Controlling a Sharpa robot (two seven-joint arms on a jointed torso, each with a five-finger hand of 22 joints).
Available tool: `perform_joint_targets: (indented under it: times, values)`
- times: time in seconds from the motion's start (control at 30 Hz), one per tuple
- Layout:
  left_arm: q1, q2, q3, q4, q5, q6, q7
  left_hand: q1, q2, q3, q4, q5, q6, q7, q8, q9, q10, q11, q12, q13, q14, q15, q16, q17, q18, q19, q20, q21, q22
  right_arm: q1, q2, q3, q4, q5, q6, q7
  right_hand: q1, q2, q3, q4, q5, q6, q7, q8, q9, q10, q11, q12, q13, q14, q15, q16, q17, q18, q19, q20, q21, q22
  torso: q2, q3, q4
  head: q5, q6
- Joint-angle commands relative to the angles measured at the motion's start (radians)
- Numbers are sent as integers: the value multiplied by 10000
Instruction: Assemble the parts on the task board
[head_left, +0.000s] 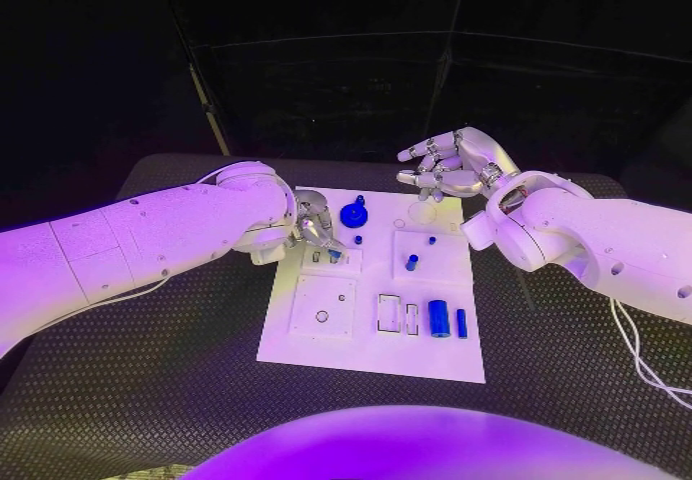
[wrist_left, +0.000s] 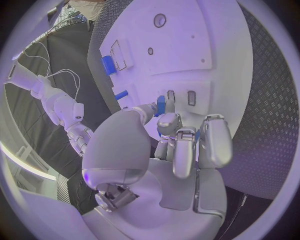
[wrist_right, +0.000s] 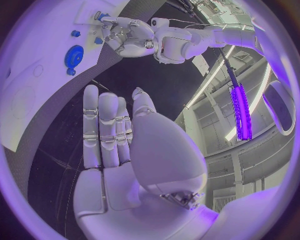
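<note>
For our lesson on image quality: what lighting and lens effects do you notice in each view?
Head view: purple light tints both arms and the task board. Left wrist view: fisheye bends the board's edges. Right wrist view: a bright purple lamp glows beyond the right hand.

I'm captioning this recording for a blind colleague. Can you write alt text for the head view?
The robot's left hand holds a small blue part above the white task board, while the right hand hovers, holding nothing, over the board's far edge. A blue gear, a blue peg and two blue cylinders are elsewhere on the board.
</note>
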Motion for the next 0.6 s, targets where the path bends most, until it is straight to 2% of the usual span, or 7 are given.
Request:
perform_joint_targets:
  times: [0.03,0.47,0.6]
  values:
    - [0,-89,4,98,119,-678,116,-167,-16,1818,-1734,-33,-79,-10,92,54,105,-11,53,23,1075,-14,31,2633,-73,65,27,0,30,17,-9,7,63,-32,119,58,26,29,-54,-4,74,-95,-9,45,9,-64,-23,-70,-11,17,39,-63,-23,125,61,-6,-39,-14,-5,4,7,15,-27]
    - [-126,-121,-2,111,-318,-817,95,-267,-67,1992,-1846,-24,-79,-18,170,127,117,-19,52,16,1075,-19,31,2633,-78,81,22,12,61,16,4,6,89,-32,147,56,26,29,-54,-4,74,-95,-9,45,9,-64,-23,-70,-11,17,39,-63,-23,125,61,-6,-39,-14,4,-7,-17,70,-67]
    - [-164,-78,-5,79,-502,-815,87,-279,-71,2008,-1855,-25,-80,-19,180,135,121,-20,56,19,1075,-19,31,2633,-79,84,22,15,67,16,10,6,82,-32,150,59,26,29,-54,-4,74,-95,-9,45,9,-64,-23,-70,-11,17,39,-63,-23,125,61,-6,-39,-14,5,0,-20,74,-63]
